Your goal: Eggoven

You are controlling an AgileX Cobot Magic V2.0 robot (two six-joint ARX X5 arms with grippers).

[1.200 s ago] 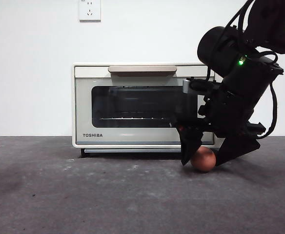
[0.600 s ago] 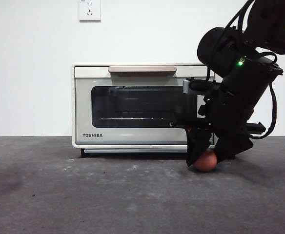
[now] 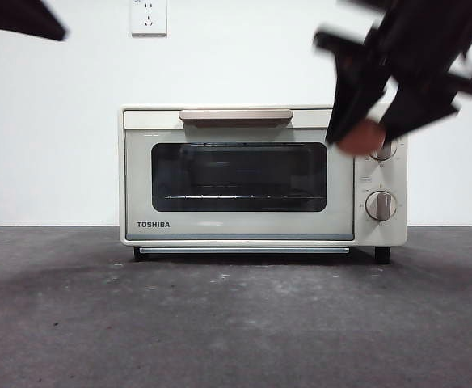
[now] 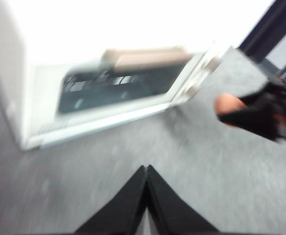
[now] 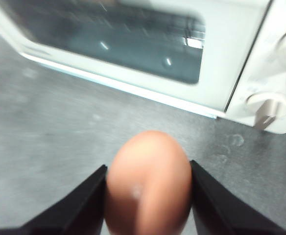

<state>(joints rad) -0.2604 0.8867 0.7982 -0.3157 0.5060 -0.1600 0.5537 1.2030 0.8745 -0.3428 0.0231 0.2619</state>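
Closest thing up front is just the dark grey textured tabletop (image 3: 220,323), nothing standing on the near part of it. The right gripper (image 5: 148,196) has the small smooth reddish-brown egg (image 5: 148,181) pinched between its two black jaws, one jaw pressed on each side. In the front view that same gripper (image 3: 365,133) is up in the air at the top right, a bit motion-blurred, with the egg (image 3: 361,136) well clear of the table and showing in front of the oven's upper knob (image 3: 383,149).

The left gripper (image 4: 146,188) has its jaws closed flat against each other with nothing between them. It's above the table looking toward the oven, and its camera also catches the egg (image 4: 229,104) in the other arm's jaws off to the side. In the front view it only shows as a black tip (image 3: 22,18) in the top left corner.

Further back is the cream boxy TOSHIBA toaster oven (image 3: 260,174), sitting on the table against the white wall (image 3: 50,121). Its dark glass door (image 3: 239,176) is closed, tan handle (image 3: 236,115) along the top, lower knob (image 3: 381,205) on the right panel. A white wall socket (image 3: 149,16) sits above it.
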